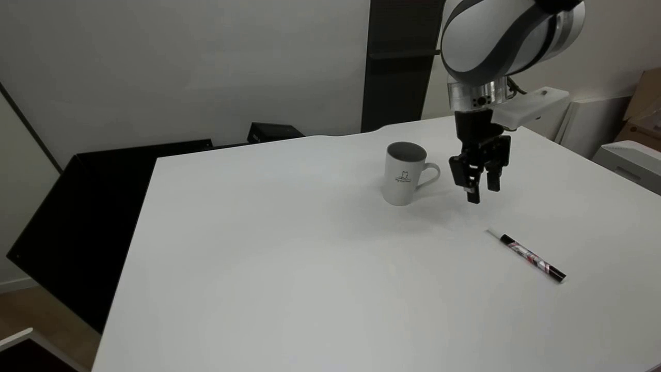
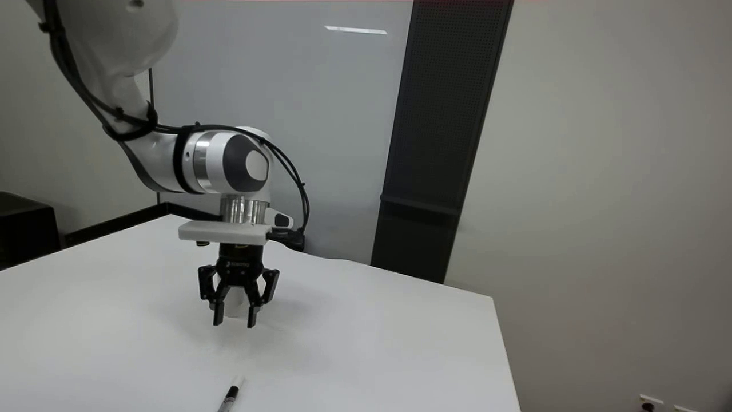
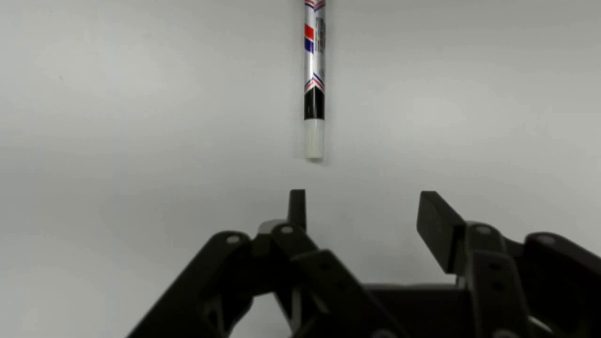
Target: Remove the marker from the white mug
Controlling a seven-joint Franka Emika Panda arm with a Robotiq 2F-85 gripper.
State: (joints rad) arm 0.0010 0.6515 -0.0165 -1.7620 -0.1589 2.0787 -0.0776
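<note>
The marker (image 1: 532, 257) lies flat on the white table, outside the mug. It has a whitish body with red and dark marks, black bands and a pale tip. Part of it shows at the bottom edge of an exterior view (image 2: 230, 396) and at the top of the wrist view (image 3: 314, 65). The white mug (image 1: 399, 181) stands upright with its handle toward the gripper. It is mostly hidden behind the gripper in an exterior view (image 2: 235, 303). My gripper (image 1: 484, 190) is open and empty above the table, between mug and marker. Its spread fingers show in the wrist view (image 3: 361, 204).
The white table (image 1: 248, 268) bears the mug and marker. A black piece of furniture (image 1: 88, 222) stands beyond its left edge in an exterior view. A pale box-like object (image 1: 632, 163) is at the right edge. A wall panel and dark column (image 2: 440, 143) rise behind.
</note>
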